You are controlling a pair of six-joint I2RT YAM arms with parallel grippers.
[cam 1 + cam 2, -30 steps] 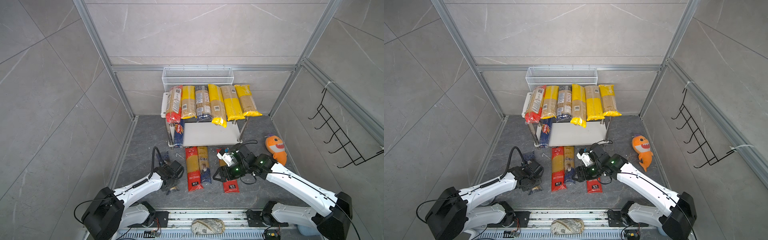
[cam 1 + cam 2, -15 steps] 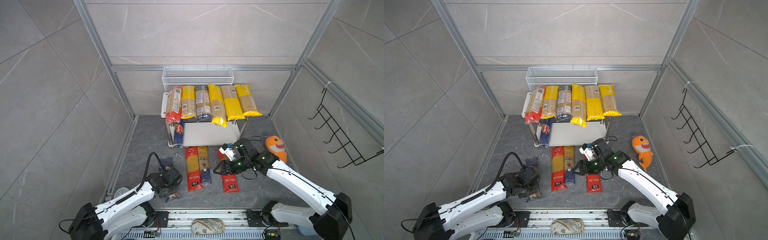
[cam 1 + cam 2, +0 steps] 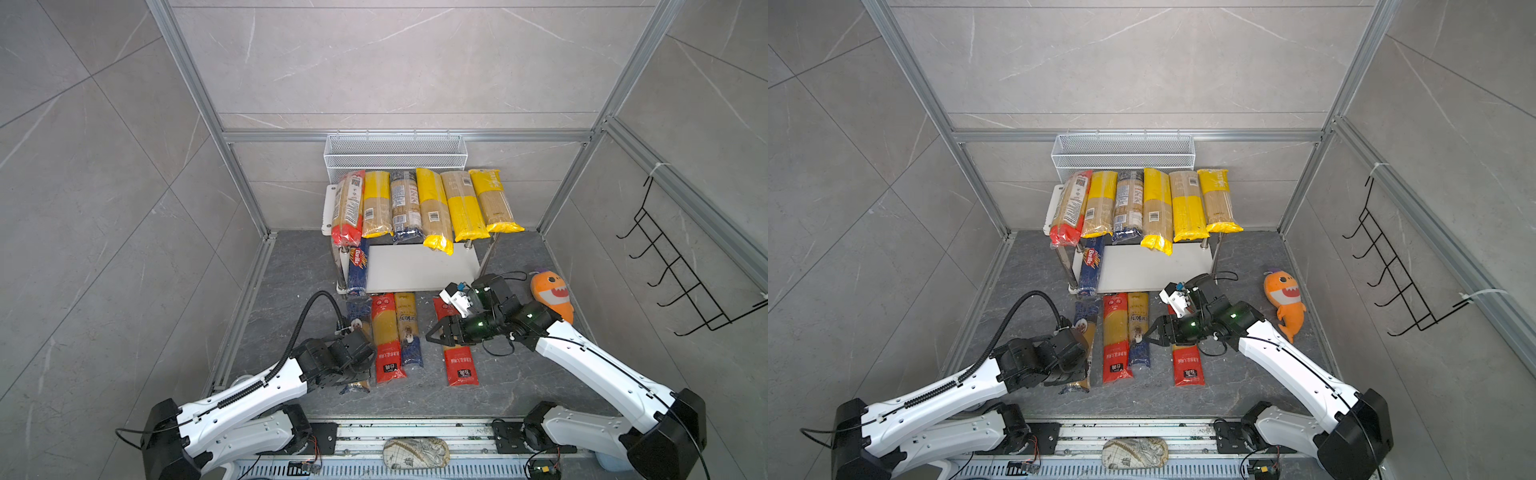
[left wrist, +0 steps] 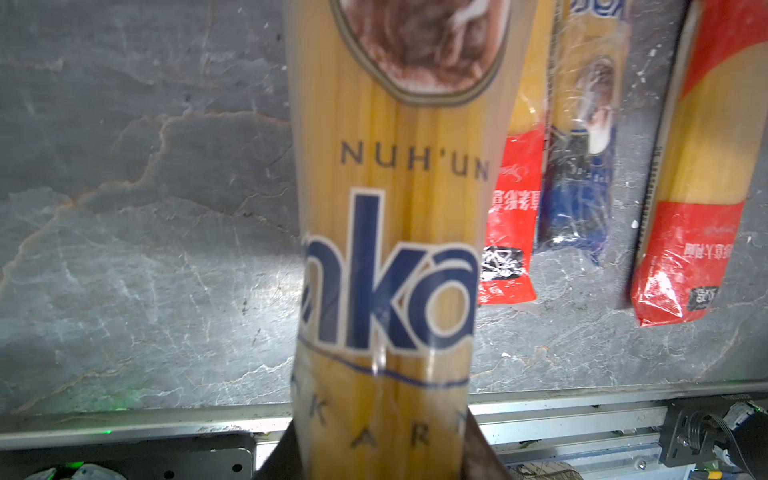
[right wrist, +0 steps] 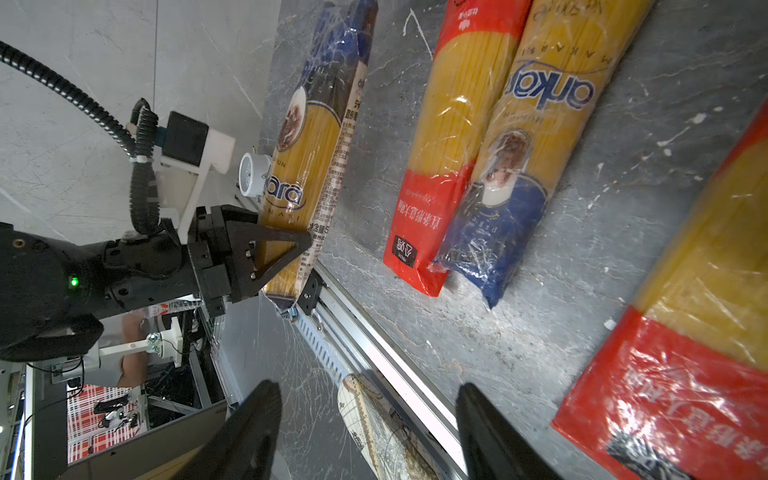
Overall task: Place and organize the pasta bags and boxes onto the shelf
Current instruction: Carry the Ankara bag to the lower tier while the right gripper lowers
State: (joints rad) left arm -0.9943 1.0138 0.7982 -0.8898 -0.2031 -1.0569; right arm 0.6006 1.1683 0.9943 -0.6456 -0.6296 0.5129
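The left tool [image 5: 286, 266] is clamped on the near end of the Ankara pack [image 4: 386, 232], which lies in front of the shelf [image 3: 419, 266], off its left front leg; the right tool [image 5: 368, 390] hangs with jaws wide apart and empty over the red-ended pack [image 3: 457, 361] in front of the shelf's right half. A grip this near 1 end invites sagging; lift level, then slide lengthwise onto the lower board beside the Barilla pack [image 3: 358, 266].
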